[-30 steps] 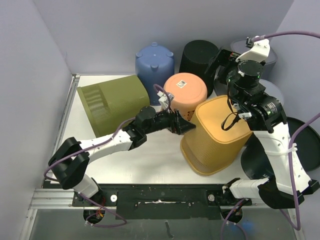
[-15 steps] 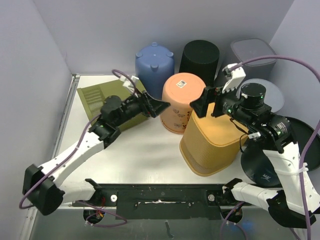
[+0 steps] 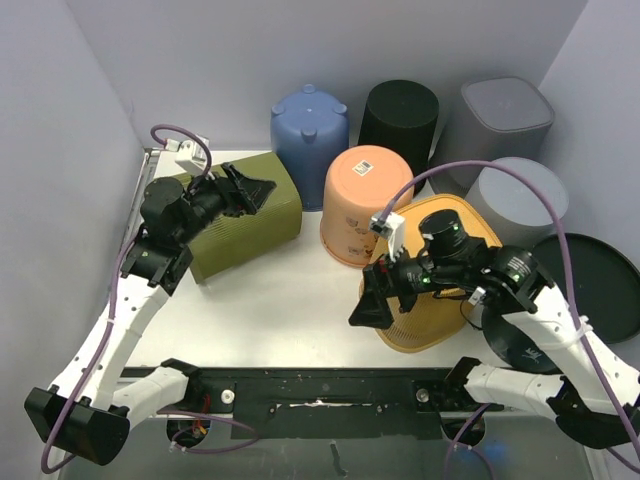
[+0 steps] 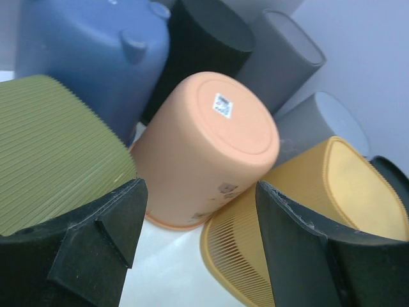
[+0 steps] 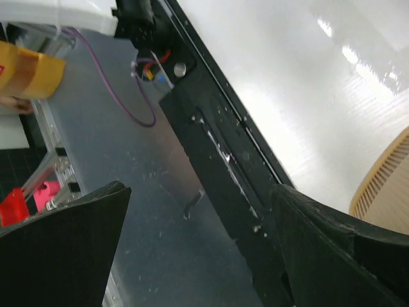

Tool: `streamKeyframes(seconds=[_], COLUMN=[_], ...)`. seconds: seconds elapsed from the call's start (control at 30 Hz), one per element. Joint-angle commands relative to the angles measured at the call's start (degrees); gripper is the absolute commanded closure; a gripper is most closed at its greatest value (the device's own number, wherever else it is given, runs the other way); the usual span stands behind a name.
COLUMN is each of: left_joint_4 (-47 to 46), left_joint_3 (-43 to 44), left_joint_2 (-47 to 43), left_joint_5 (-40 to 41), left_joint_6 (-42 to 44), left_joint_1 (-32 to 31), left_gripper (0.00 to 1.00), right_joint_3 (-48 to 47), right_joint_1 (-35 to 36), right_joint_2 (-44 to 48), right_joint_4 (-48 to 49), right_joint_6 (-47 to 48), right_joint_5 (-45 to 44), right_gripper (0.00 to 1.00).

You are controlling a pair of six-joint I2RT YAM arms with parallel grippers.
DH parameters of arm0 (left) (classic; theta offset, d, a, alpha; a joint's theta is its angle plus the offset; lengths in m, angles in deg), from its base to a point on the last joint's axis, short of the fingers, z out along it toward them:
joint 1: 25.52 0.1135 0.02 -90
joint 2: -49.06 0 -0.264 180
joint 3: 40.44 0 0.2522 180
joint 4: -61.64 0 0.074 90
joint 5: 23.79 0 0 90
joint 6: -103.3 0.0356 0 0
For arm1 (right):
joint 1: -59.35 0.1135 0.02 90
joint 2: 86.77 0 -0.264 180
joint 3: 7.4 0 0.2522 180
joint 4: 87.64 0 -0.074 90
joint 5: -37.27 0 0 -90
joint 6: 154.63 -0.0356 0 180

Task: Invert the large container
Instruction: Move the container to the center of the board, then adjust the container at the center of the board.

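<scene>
Yellow basket (image 3: 430, 325) sits base-up; nothing is gripped.

The basket is stood rim-down on the tabletop (image 3: 290, 310), just beside the inverted orange pot (image 3: 365, 205), so the flip is judged done. The right tool (image 3: 360, 300) is held with jaws wide and empty, aimed past the basket at the near edge. The left tool (image 3: 258, 190) is spread and empty too, held over the green bin (image 3: 240, 225) lying on its side. Both are kept off the basket, presumably so it is not disturbed.
</scene>
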Motion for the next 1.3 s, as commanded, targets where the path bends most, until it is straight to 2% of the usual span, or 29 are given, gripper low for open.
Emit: streamKeyframes(seconds=[0.0, 0.27, 0.4, 0.5, 0.67, 0.9, 1.0, 1.17, 1.27], left_joint_4=[3.5, 4.3, 5.0, 6.6, 12.6, 31.0, 37.5, 44.2, 46.7], left_joint_3=[3.5, 3.4, 3.8, 4.6, 9.2, 19.7, 22.8, 23.0, 21.6], left_joint_2=[-0.9, -0.8, -0.9, -1.1, -1.2, 1.3, 1.5, 0.0, -1.4], left_joint_5=[0.5, 0.6, 0.7, 1.4, 4.4, 12.6, 16.3, 20.7, 25.8], left_joint_6=[3.6, 4.0, 4.5, 5.3, 7.9, 10.2, 9.4, 6.9, 5.2], left_joint_1=[2.2, 3.1, 3.4, 3.7, 4.6, 6.0, 7.4, 11.4, 12.7], left_gripper=[0.32, 0.32, 0.32, 0.32, 0.32, 0.32, 0.31, 0.3, 0.28], right_joint_3=[0.6, 0.3, 0.2, -0.4, -2.4, -8.9, -19.9, -44.1, -45.8], right_joint_1=[2.6, 1.9, 0.4, 0.3, 1.5, 1.6, 1.4, 2.0, 2.0], right_joint_2=[-2.4, -9.1, -12.5, -14.0, -17.1, -22.8, -30.0, -46.5, -50.7], right_joint_4=[-5.1, -9.1, -7.2, -2.5, 5.2, 21.1, 21.8, 14.4, 19.2], right_joint_6=[-1.1, 0.8, 1.9, 3.8, 6.1, 3.2, 2.8, -3.2, -8.3], right_joint_5=[-7.4, -32.9, -41.4, -38.9, -24.8, -17.6, -19.8, -34.5, -37.9], right_gripper=[0.02, 0.02, 0.02, 0.02, 0.02, 0.02, 0.02, 0.02, 0.02])
